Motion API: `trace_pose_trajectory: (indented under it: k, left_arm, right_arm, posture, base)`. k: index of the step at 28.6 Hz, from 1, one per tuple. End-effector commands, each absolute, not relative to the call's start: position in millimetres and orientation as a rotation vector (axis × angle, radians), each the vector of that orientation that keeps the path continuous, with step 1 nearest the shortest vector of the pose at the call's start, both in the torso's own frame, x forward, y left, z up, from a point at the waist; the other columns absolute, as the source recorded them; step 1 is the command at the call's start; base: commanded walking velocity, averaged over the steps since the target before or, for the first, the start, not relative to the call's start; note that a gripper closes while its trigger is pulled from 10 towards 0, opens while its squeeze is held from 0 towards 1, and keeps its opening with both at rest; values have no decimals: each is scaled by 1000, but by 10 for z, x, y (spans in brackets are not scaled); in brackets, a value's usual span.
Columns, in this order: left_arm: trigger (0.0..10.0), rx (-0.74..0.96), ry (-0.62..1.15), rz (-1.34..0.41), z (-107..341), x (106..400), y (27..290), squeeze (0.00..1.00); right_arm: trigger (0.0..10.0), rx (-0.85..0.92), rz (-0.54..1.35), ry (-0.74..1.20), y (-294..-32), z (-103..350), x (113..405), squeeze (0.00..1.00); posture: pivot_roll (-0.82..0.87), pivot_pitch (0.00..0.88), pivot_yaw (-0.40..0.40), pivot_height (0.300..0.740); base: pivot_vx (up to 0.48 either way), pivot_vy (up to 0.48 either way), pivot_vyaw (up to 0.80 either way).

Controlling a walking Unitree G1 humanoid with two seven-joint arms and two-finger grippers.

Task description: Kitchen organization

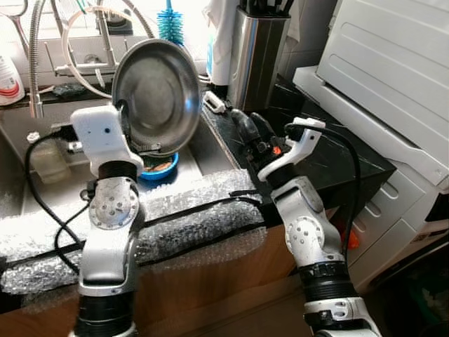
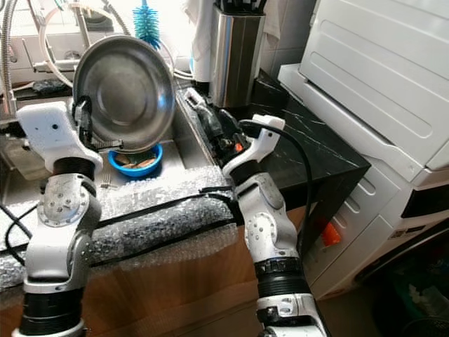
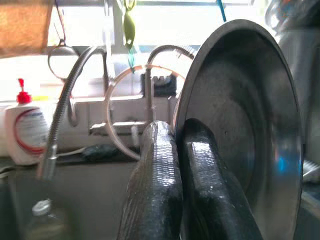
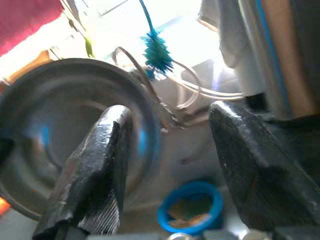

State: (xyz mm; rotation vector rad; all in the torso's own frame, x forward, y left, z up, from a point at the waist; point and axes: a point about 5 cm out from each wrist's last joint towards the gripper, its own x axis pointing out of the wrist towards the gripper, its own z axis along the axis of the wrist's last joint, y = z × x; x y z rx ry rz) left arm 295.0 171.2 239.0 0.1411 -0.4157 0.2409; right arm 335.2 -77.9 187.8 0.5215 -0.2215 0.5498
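A round steel bowl (image 1: pixel 158 95) stands on edge in the air above the sink (image 1: pixel 42 189), its hollow side facing me. My left gripper (image 3: pixel 177 135) is shut on the bowl's rim at its lower left, one finger on each side of the metal (image 3: pixel 250 125). Below it, a blue bowl (image 1: pixel 160 168) with brown scraps sits on the sink floor. My right gripper (image 1: pixel 242 126) hovers open over the black counter's edge just right of the sink. It points at the steel bowl (image 4: pixel 65 130) and holds nothing.
Bubble wrap (image 1: pixel 189 210) covers the sink's front edge. A steel knife block (image 1: pixel 256 56) and a blue bottle brush (image 1: pixel 170 24) stand behind. A spring faucet hose (image 1: pixel 35 56) and soap bottle (image 1: pixel 8 81) are at back left. A white appliance (image 1: pixel 393 77) sits beside the black counter (image 1: pixel 330 161).
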Motion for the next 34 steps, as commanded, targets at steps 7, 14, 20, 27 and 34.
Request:
trace_pose_trajectory:
  k: [7,14,20,27,34]
  left_arm:
    - [10000,320,-357,316,2283,2990,2014,0]
    - [10000,396,-227,316,2031,3060,2143,0]
    - [10000,325,-156,304,1943,3131,2172,0]
    - [10000,247,-59,266,1890,3272,2127,0]
    - [10000,229,57,259,1785,3316,2115,0]
  right_arm:
    - [10000,247,438,-274,-969,1814,3205,0]
    - [10000,193,372,-240,-1110,1638,3031,0]
    - [10000,204,349,-243,-1128,1629,2985,0]
    - [10000,201,354,-234,-1100,1607,2962,0]
    - [10000,204,359,-217,-1067,1582,2945,0]
  posture:
    - [5,0,-94,740]
    - [-1,0,-83,740]
    - [-9,0,-68,740]
    - [-13,0,-55,740]
    - [-16,0,-50,740]
  base:
    - [0,0,0]
    - [0,0,0]
    - [0,0,0]
    - [0,0,0]
    - [0,0,0]
